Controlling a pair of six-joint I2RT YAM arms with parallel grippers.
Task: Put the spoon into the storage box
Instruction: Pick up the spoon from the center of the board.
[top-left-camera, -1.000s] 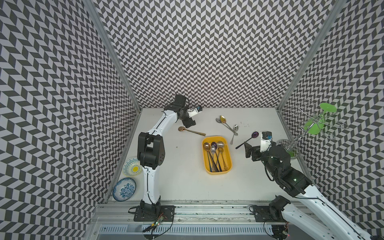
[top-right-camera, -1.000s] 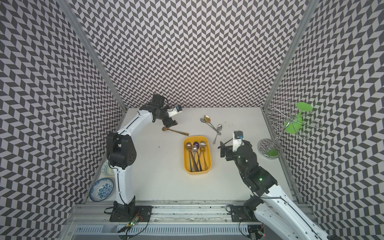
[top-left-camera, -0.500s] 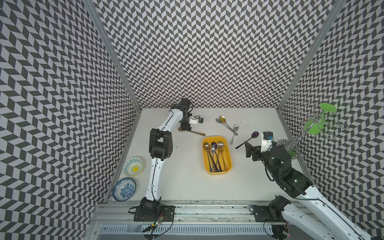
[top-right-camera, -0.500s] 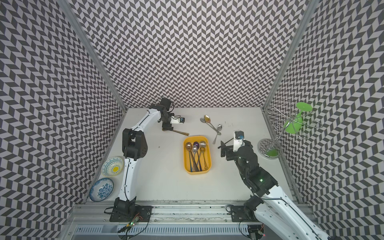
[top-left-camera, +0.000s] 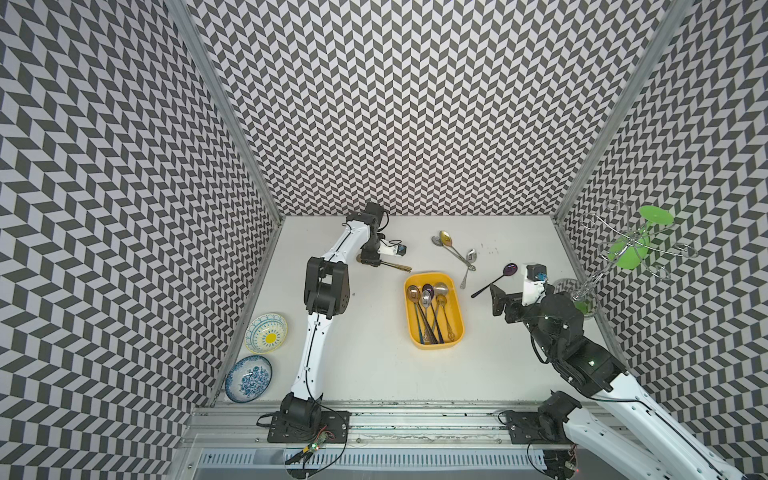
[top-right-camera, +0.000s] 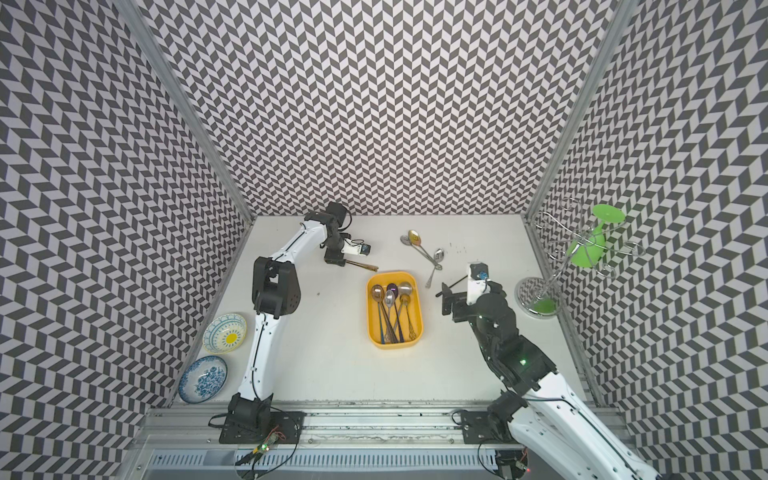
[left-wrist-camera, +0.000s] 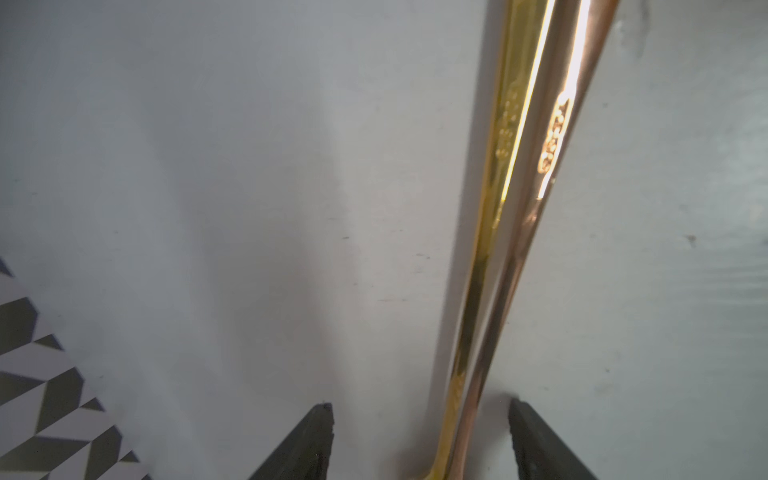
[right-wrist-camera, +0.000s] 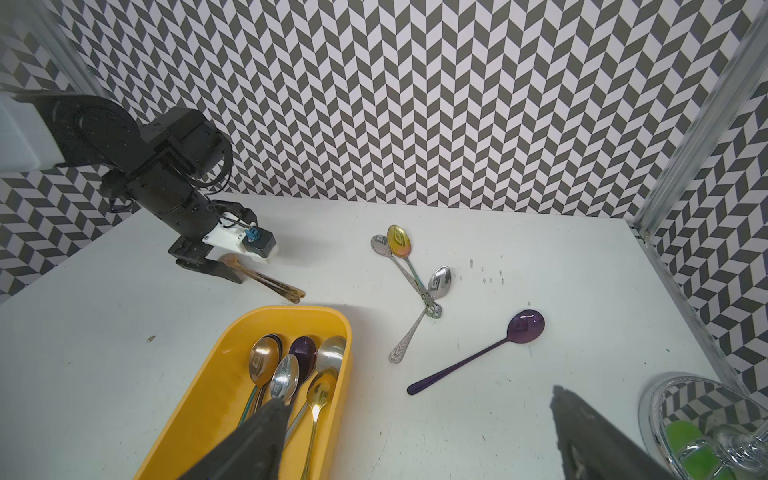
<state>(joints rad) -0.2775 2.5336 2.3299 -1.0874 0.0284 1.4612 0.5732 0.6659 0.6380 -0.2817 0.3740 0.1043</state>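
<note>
Two thin spoons, one gold and one rose-gold (top-left-camera: 395, 266) (top-right-camera: 365, 264) (right-wrist-camera: 266, 280), lie side by side on the white table at the back left. My left gripper (top-left-camera: 370, 261) (top-right-camera: 334, 261) (left-wrist-camera: 419, 405) is down over their bowl ends. Its jaws are open, and the handles (left-wrist-camera: 509, 216) run out between the fingers without touching them. The yellow storage box (top-left-camera: 428, 274) (top-right-camera: 390, 274) (right-wrist-camera: 291, 309) holds several spoons. A purple spoon (top-left-camera: 494, 282) (right-wrist-camera: 478, 357) lies to its right. My right gripper (top-left-camera: 509, 297) (right-wrist-camera: 417, 399) hangs open and empty just in front of it.
Three crossed spoons (top-left-camera: 455, 249) (right-wrist-camera: 411, 266) lie behind the box. Two patterned bowls (top-left-camera: 267, 332) (top-left-camera: 248, 378) sit by the left wall. A wire rack with a green goblet (top-left-camera: 631, 245) stands by the right wall, its glass base (right-wrist-camera: 706, 432) close to my right gripper.
My left arm has swung round and lowered its gripper onto the gold and rose-gold spoons, and its jaws have narrowed. The right arm has not moved.
</note>
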